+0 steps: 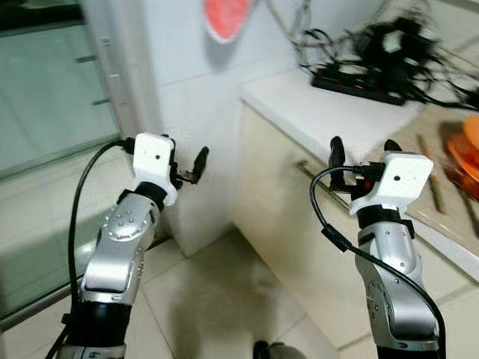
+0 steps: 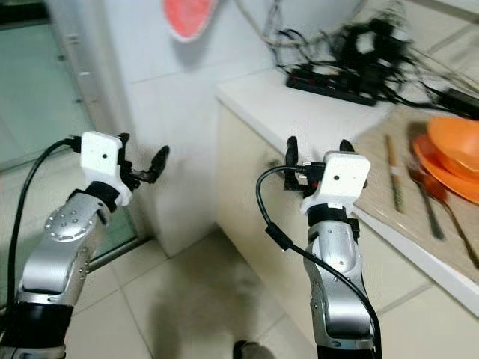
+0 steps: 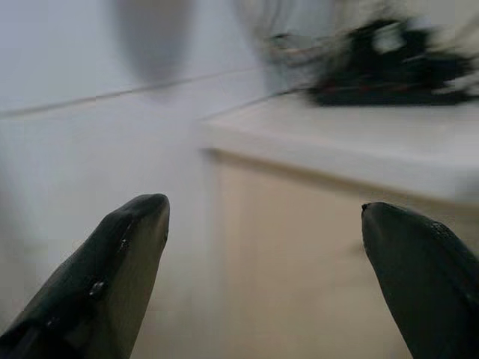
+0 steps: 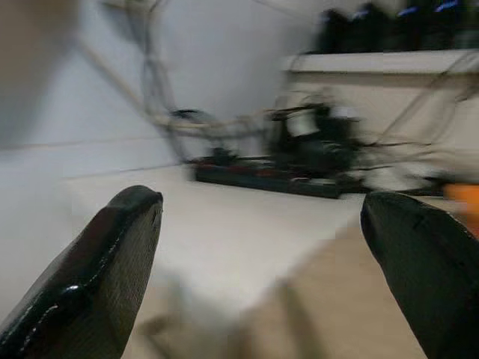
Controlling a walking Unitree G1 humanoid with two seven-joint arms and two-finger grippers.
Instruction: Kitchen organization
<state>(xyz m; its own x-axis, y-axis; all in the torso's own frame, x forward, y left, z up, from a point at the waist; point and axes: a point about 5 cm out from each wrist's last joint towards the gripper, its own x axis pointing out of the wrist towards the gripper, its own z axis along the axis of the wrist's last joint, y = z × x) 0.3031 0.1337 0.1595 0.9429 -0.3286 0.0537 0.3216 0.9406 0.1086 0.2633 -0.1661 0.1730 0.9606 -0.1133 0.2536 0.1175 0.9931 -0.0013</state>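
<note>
1. Close in front, two silver arms are held up over a pale tiled floor (image 1: 224,299). The left gripper (image 1: 191,168) is spread wide with nothing between its black fingers. The right gripper (image 2: 316,158) is spread wide too, and nothing is held in it.
2. Just beside the right gripper, a smooth cream cabinet (image 2: 254,194) with a thin handle is seen. It could be bumped, because the fingers are so near its hard front.
3. On the counter (image 2: 299,105) above, a woven mat (image 2: 389,161) is laid. Orange bowls (image 2: 453,153), round and shiny, are stacked on it. Long thin sticks, perhaps chopsticks (image 2: 393,179), and a spoon (image 2: 426,198) are laid beside them. These are likely the things to be tidied. The bowls could be knocked off the edge if the reach is rushed.
4. Farther back, a black power strip (image 2: 329,82) with tangled wires is seen. The fingers could be caught in the loose wires.
5. On the wall, a blurred red shape (image 2: 187,19) is hung.
</note>
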